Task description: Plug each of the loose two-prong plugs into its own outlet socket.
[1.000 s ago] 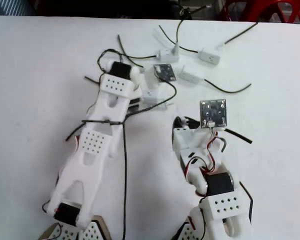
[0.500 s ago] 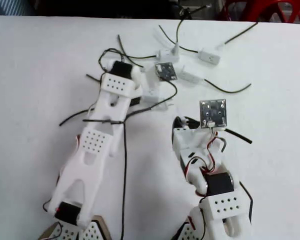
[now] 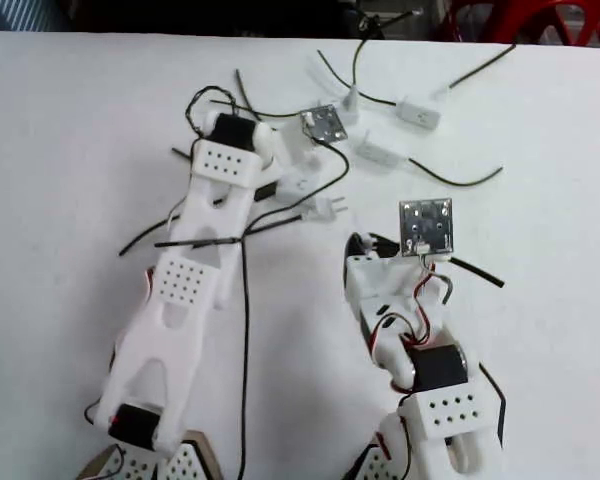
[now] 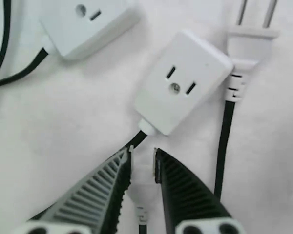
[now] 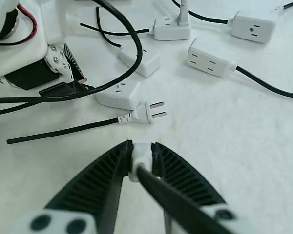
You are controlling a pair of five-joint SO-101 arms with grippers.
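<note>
the left gripper (image 4: pixel 142 156) has its jaws drawn nearly together, pinching a white plug (image 4: pixel 140 192) by the body, its prongs pointing toward the cord end of the near socket (image 4: pixel 180 87), which lies face up just ahead of the fingertips and apart from them; that socket's black cord runs back under one finger. a loose plug (image 4: pixel 249 41) lies just beside the near socket with its prongs pointing away, and a far socket (image 4: pixel 85 22) sits a little beyond. the right gripper (image 5: pixel 141 146) is clamped around a second plug (image 5: pixel 140 155), whose black cord trails back toward the wrist; it hangs low over the white table (image 3: pixel 80 120), well apart from the sockets. the loose plug and its cord lie on the table between the right gripper and the near socket. farther off are a long socket (image 5: pixel 210 58), an end socket (image 5: pixel 251 27) and a socket block (image 5: pixel 171 29) with what looks like a plug standing in it
</note>
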